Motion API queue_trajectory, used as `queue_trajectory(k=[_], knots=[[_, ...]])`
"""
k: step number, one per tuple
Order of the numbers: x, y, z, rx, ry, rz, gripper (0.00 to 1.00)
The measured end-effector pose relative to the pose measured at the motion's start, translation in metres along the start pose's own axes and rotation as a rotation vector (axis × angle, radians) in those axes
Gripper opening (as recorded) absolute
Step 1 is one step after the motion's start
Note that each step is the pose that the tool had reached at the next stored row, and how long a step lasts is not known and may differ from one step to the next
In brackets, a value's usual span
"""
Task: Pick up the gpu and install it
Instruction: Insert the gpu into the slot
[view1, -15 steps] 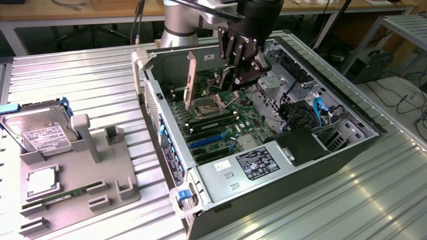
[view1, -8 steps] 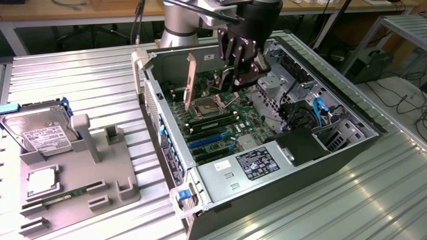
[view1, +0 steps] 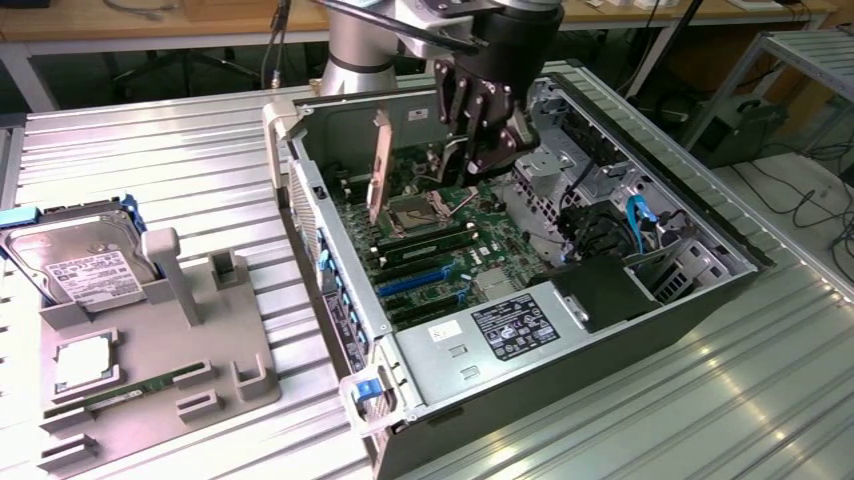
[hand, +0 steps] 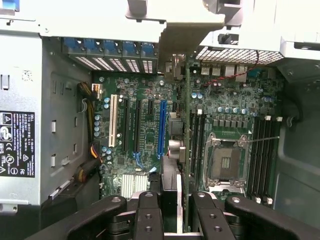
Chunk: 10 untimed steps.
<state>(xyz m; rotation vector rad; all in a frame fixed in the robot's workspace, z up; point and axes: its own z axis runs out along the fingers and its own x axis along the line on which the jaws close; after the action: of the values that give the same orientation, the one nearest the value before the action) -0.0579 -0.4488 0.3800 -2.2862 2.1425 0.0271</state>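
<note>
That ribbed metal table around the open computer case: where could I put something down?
The ribbed metal table is bare between the grey parts tray and the open computer case, and in front of the case on the exterior view's right. Inside the case it is crowded: the black gripper holds the green gpu card above the motherboard.

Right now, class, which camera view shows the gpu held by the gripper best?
The exterior view: the gpu hangs upright over the open computer case, its green board and pale bracket visible, held by the gripper. The wrist view shows the gpu edge-on, a thin strip between the fingers, above the motherboard.
</note>
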Motion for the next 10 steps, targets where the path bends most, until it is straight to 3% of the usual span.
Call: queue_trajectory(k=[10], knots=[[0.0001,0.0000,0.0053,-0.0021,-0.0001,-0.002,0.28]])
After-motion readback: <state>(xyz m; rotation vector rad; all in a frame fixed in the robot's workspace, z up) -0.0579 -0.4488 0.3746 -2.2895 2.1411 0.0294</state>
